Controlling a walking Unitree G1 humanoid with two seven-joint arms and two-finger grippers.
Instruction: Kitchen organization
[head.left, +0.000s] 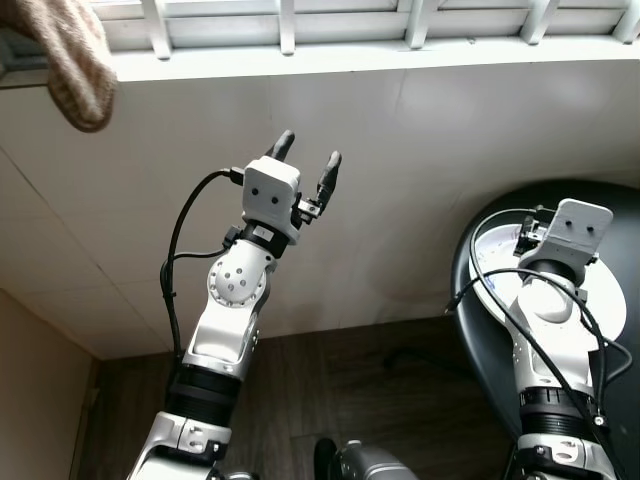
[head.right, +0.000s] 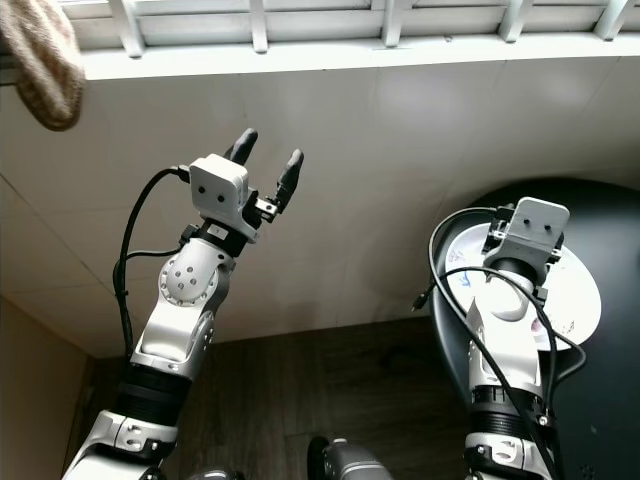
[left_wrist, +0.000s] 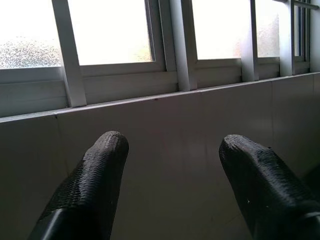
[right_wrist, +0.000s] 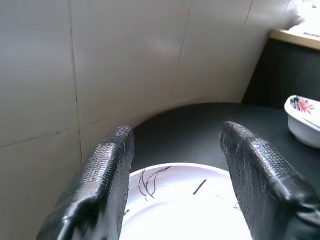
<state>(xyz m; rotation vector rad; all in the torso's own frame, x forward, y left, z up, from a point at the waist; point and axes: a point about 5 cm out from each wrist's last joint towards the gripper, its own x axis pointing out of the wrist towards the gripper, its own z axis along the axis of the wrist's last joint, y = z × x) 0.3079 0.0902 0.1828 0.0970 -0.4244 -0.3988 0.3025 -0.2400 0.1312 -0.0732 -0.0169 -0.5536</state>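
A white plate (head.left: 610, 305) with thin dark line markings lies on a round black table (head.left: 470, 330) at the right. My right gripper (right_wrist: 175, 185) hovers over the plate's near part, open, with nothing between its fingers. The plate (right_wrist: 185, 210) shows close under those fingers in the right wrist view. My left gripper (head.left: 306, 158) is raised in front of the white tiled wall, open and empty, pointing up toward the window sill. In the left wrist view its two black fingertips (left_wrist: 107, 150) stand apart before the wall and window.
A white bowl with a red flower pattern (right_wrist: 305, 117) sits further along the black table. A beige knitted cloth (head.left: 75, 60) hangs at the upper left by the white window frame (head.left: 350, 30). Dark wood floor (head.left: 380, 390) lies below, with a tan cabinet side (head.left: 35, 400) at the left.
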